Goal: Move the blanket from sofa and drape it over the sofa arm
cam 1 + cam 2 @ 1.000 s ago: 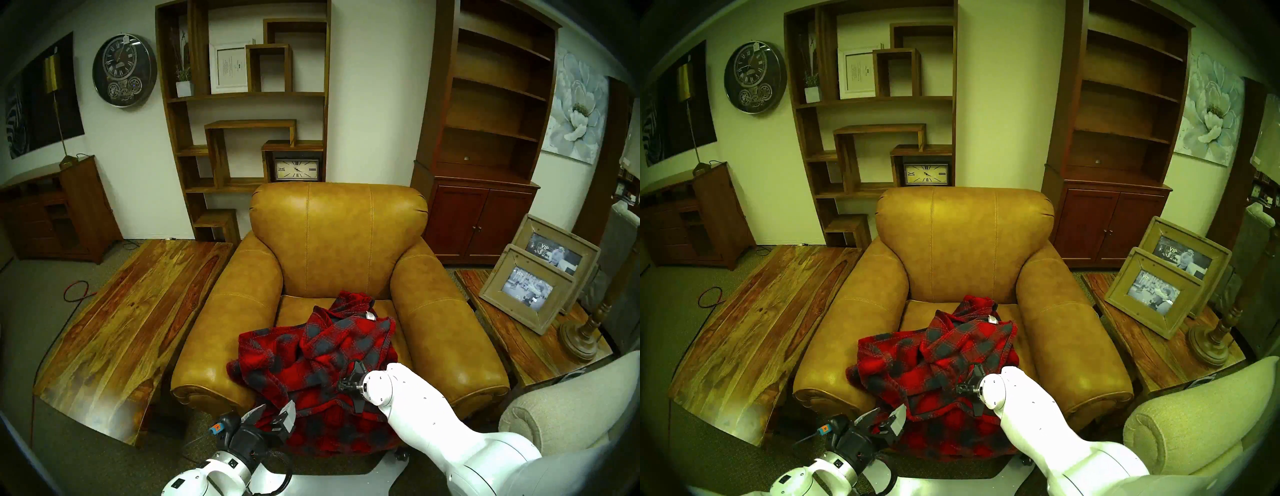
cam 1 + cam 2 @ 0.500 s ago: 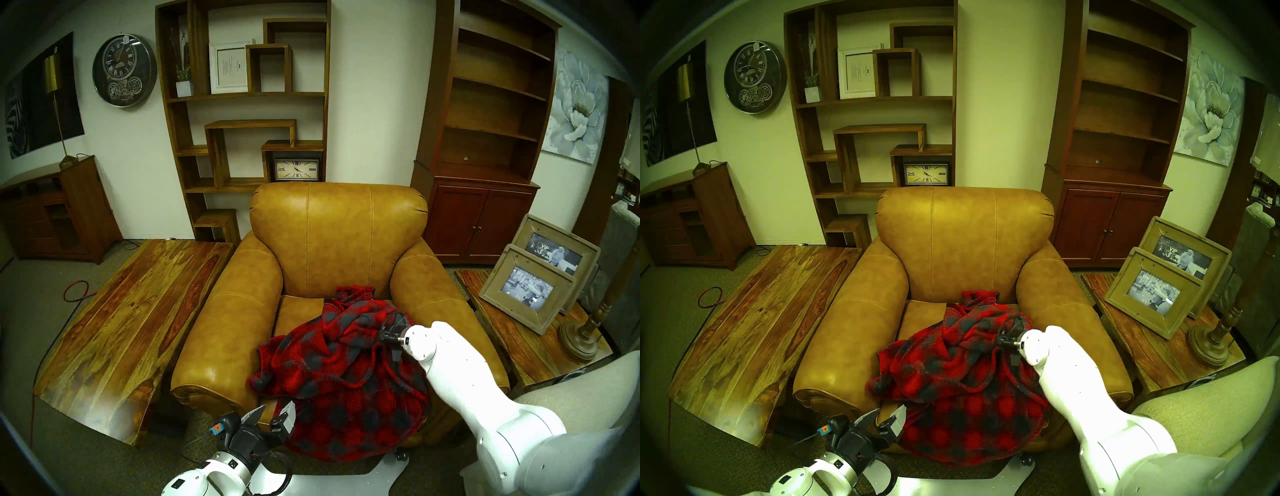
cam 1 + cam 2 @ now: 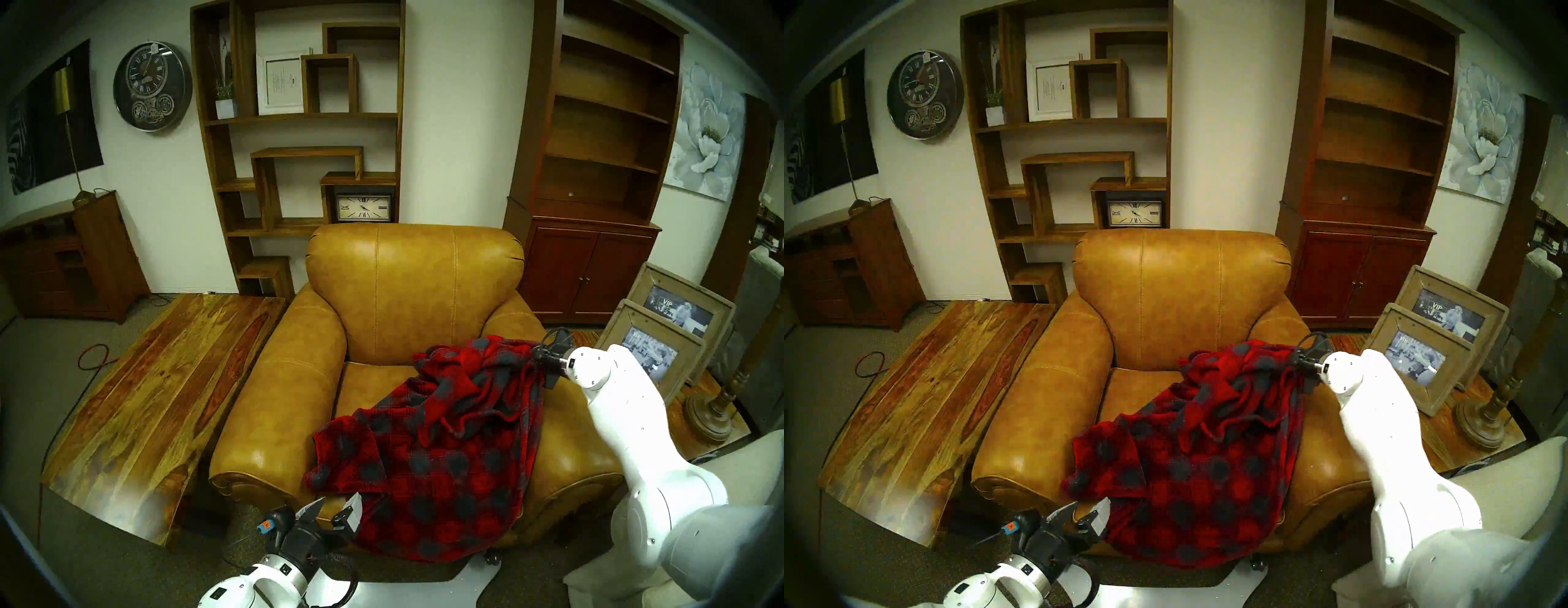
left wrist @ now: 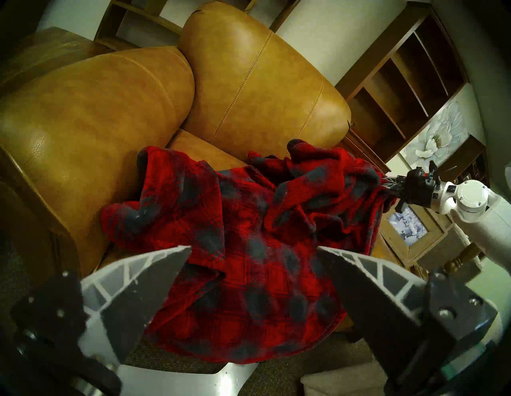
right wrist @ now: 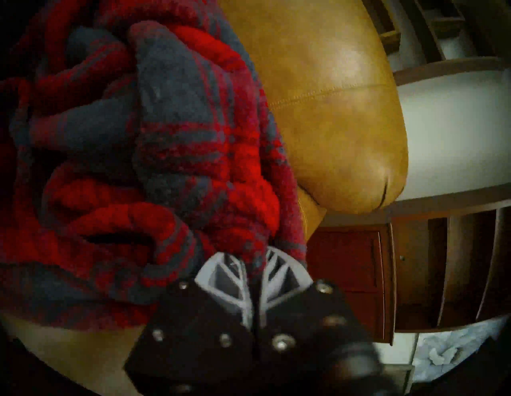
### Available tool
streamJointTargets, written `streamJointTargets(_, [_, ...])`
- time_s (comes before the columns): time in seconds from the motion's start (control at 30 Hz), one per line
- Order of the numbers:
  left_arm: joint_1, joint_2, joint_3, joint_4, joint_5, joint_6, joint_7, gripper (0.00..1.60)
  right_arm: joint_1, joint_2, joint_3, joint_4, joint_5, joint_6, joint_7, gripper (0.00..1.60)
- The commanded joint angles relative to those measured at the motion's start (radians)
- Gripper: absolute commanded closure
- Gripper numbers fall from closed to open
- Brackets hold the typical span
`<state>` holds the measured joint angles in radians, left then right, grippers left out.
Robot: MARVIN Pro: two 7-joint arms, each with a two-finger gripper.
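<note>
The red and dark grey plaid blanket lies across the seat and the right arm of the tan leather sofa, and hangs over the seat front. My right gripper is shut on a bunched fold of the blanket and holds it above the back of the right arm; its fingers pinch the cloth. My left gripper is open and empty, low at the sofa's front beside the hanging blanket. The left sofa arm is bare.
A long wooden table stands left of the sofa. A side table with two picture frames and a lamp base is right of it. A beige fabric sofa arm sits near right. Shelves line the wall.
My right gripper has lifted the blanket and carried it back and right, from the seat front to above the right arm. The blanket now spreads over that arm. The left arm has not moved.
</note>
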<state>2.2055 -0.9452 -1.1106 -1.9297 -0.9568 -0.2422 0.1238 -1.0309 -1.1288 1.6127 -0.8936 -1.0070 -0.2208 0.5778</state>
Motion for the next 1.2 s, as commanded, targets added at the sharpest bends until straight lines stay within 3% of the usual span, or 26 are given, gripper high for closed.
streamJointTargets(0.0, [-0.003, -0.002, -0.001, -0.012, 0.000, -0.004, -0.002, 0.00, 0.074, 0.115, 0.114, -0.044, -0.029, -0.041, 0.056, 1.60])
streamJointTargets(0.5, [-0.004, -0.002, 0.000, -0.012, -0.001, -0.004, -0.002, 0.00, 0.118, 0.246, 0.307, -0.045, -0.133, -0.146, 0.262, 1.60])
streamJointTargets(0.8, [-0.005, -0.001, 0.001, -0.012, -0.001, -0.005, -0.002, 0.00, 0.145, 0.312, 0.401, 0.010, -0.190, -0.219, 0.367, 1.60])
streamJointTargets(1.03, [-0.004, -0.001, 0.001, -0.016, -0.002, -0.006, -0.002, 0.00, 0.154, 0.381, 0.372, 0.109, -0.207, -0.322, 0.438, 1.60])
streamJointTargets(1.17, [-0.003, -0.001, 0.000, -0.019, -0.003, -0.008, -0.002, 0.00, 0.166, 0.376, 0.337, 0.174, -0.222, -0.391, 0.464, 1.60])
